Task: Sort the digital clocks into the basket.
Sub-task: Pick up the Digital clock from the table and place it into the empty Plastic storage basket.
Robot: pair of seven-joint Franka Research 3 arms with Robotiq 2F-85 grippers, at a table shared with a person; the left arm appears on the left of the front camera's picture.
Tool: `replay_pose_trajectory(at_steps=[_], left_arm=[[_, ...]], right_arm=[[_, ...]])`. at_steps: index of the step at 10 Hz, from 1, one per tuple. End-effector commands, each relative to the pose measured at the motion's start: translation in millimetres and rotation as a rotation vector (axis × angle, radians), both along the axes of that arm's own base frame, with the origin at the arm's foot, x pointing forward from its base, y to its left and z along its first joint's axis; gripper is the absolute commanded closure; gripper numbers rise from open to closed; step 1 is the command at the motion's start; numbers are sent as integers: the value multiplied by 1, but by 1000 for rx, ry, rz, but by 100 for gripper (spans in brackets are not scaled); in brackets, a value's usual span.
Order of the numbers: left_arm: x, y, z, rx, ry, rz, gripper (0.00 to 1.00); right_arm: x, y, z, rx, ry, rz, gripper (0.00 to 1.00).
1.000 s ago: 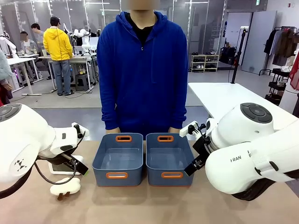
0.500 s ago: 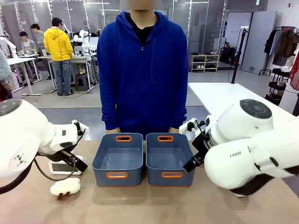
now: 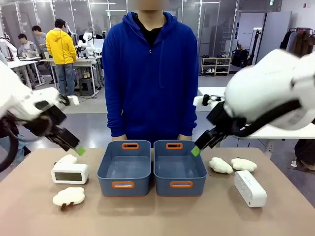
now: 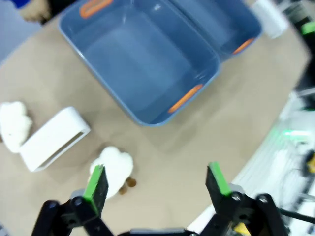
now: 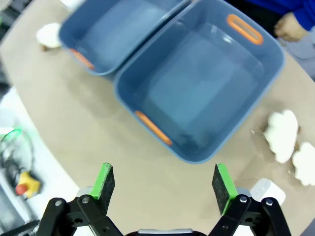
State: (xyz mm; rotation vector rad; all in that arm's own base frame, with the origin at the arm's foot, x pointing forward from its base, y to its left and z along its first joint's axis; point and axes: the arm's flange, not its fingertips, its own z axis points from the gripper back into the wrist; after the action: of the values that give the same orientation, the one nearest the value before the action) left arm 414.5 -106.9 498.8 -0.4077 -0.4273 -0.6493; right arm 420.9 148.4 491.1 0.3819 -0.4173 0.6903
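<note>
Two blue-grey baskets with orange handle slots stand side by side mid-table, the left basket [image 3: 124, 169] [image 4: 142, 59] and the right basket [image 3: 180, 169] [image 5: 197, 83], both empty. One white digital clock [image 3: 70, 173] [image 4: 54, 138] lies left of them, its screen facing me. A second digital clock [image 3: 250, 188] [image 5: 266, 188] lies at the right, near the front. My left gripper [image 3: 77, 148] [image 4: 156, 183] hangs open above the left clock. Over the right basket's right rim my right gripper [image 3: 197, 149] [image 5: 162, 184] is open too. Neither holds anything.
Cream plush toys lie around: one [image 3: 69, 196] [image 4: 112, 164] in front of the left clock, one [image 3: 67, 159] behind it, two [image 3: 220, 165] [image 3: 244, 164] right of the baskets. A person in a blue hoodie [image 3: 150, 73] stands at the far edge, hands by the baskets.
Both arms have risen from low over the table. The right clock and the right-hand plush toys have come into view.
</note>
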Motion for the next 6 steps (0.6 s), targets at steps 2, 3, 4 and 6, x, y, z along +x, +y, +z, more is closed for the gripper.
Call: replay_pose_trajectory(at_steps=[2,3,4,6], left_arm=[[-10,77,9,-352,49,84,0],[-26,106,2,-496,27,135,0],[-44,137,-6,-602,2,212,0],[-85,203,-17,-744,-30,368,0]], right_arm=[[7,-73,8,352,135,-46,0],[-1,-105,11,494,126,-92,0],[-11,-135,5,587,120,-153,0],[-39,-190,-7,739,121,-264,0]])
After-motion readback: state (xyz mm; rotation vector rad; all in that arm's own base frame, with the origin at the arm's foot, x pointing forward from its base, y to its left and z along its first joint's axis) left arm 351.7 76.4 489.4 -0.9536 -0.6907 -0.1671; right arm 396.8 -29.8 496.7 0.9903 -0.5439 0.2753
